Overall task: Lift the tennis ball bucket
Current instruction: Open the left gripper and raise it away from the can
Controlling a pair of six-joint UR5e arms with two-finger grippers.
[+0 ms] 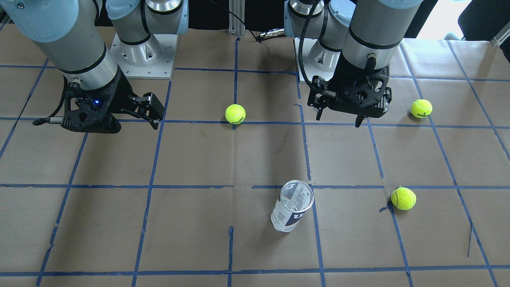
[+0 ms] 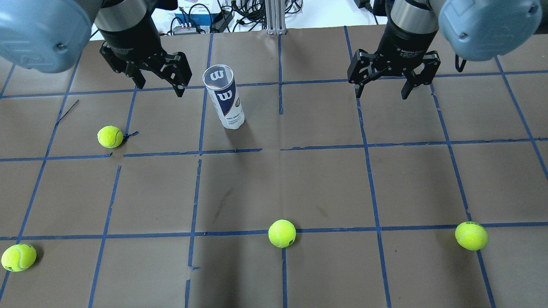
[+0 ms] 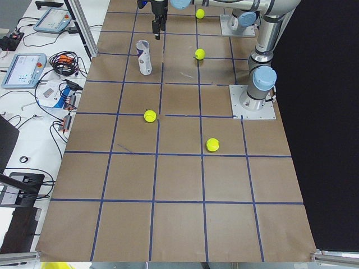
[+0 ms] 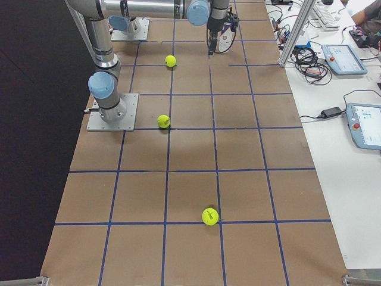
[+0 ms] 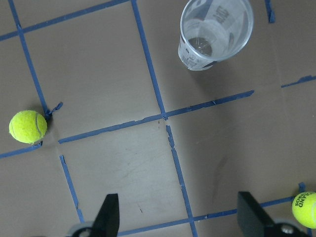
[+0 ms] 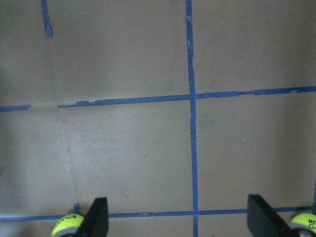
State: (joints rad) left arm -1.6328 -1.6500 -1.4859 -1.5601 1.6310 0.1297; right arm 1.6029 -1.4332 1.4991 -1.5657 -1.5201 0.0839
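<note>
The tennis ball bucket (image 2: 224, 100) is a clear can with a white-and-navy "W" label. It stands upright on the brown paper, open end up, and looks empty; it also shows in the front view (image 1: 293, 207) and the left wrist view (image 5: 215, 34). My left gripper (image 2: 159, 84) is open and empty, raised above the table beside the bucket and apart from it. In the left wrist view (image 5: 179, 217) the bucket is ahead and slightly right of the open jaws. My right gripper (image 2: 381, 92) is open and empty, far to the bucket's other side.
Several yellow-green tennis balls lie loose: one near the left gripper (image 2: 110, 137), one at the near left corner (image 2: 19, 257), one mid-table (image 2: 282, 233), one at the near right (image 2: 471, 235). Blue tape lines grid the paper. Cables and devices lie beyond the far edge.
</note>
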